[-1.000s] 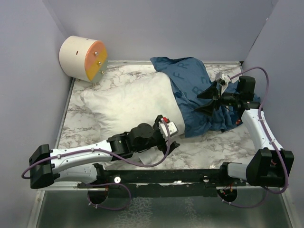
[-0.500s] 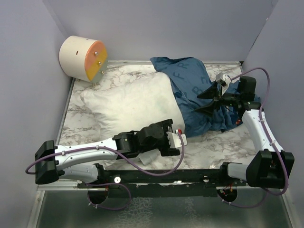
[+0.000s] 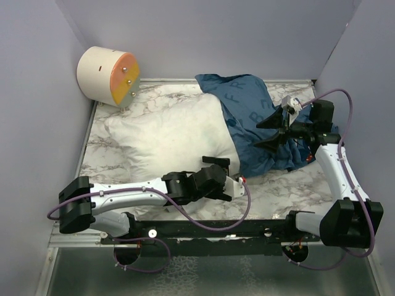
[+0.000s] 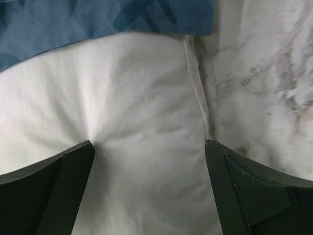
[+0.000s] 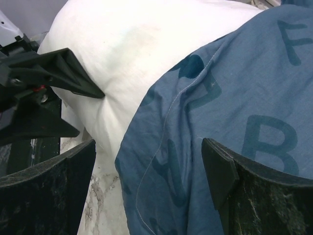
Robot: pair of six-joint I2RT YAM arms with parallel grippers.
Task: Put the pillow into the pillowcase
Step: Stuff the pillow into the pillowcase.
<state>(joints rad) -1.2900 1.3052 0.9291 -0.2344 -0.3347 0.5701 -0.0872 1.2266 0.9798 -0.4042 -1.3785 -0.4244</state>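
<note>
Left hand [image 4: 149,188] spread wide, grasping nothing, pressed against the near edge of the plump white rectangular stuffed pillow [image 3: 170,132], one fingertip [image 5: 80,81] denting the stuffing. Ahead of that hand, the blue fabric pillowcase printed with darker letters [image 3: 256,126], drawn over the pillow's right end, hem just beyond the fingers. Right hand [image 5: 149,169] likewise released, hovering above the pillowcase, beside its hem. All on the marble-patterned table [image 3: 278,191].
</note>
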